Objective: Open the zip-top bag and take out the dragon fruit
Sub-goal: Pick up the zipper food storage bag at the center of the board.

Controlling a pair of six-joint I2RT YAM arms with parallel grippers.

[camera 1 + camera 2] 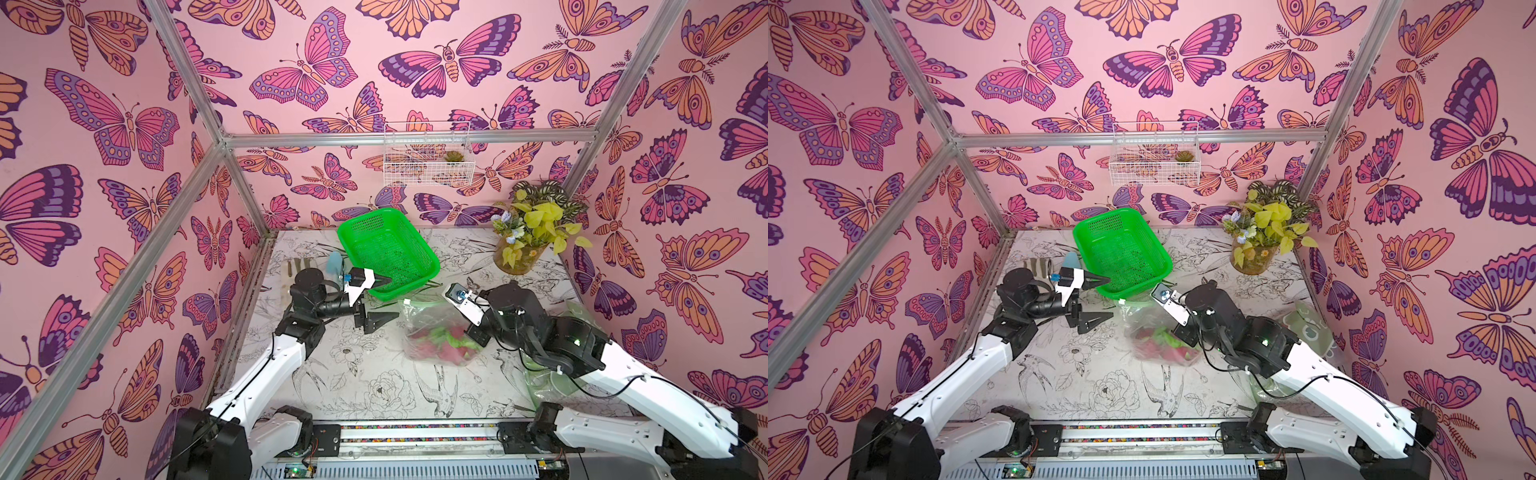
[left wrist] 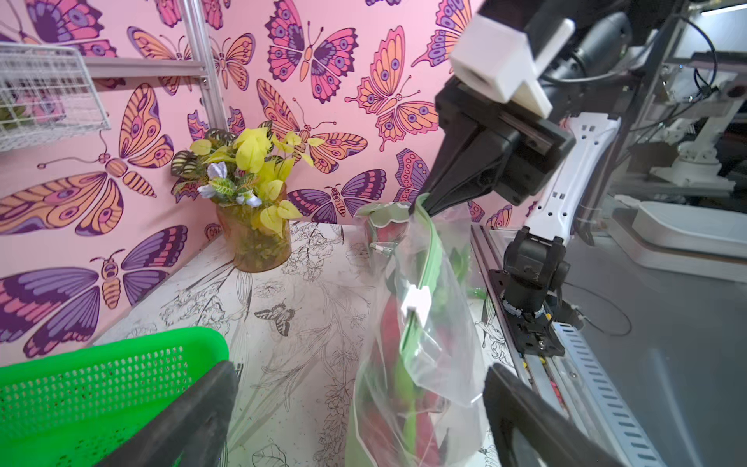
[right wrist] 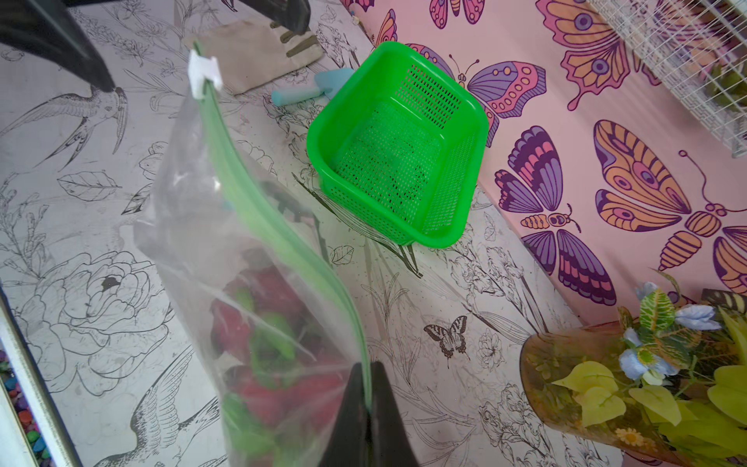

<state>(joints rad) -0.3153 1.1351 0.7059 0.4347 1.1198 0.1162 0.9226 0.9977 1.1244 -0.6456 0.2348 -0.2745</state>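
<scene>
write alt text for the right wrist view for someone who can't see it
The right tool pinches the green zip strip of a clear zip-top bag, holding it up over a flower-print table; pink dragon fruit lie inside. A white slider sits at the strip's far end, and an empty green basket stands beyond.

**What I can't make out**

Beneath my right fingers the dragon fruit blur inside the bag; I can't count them. In both top views my right arm hides those fingers.
</scene>
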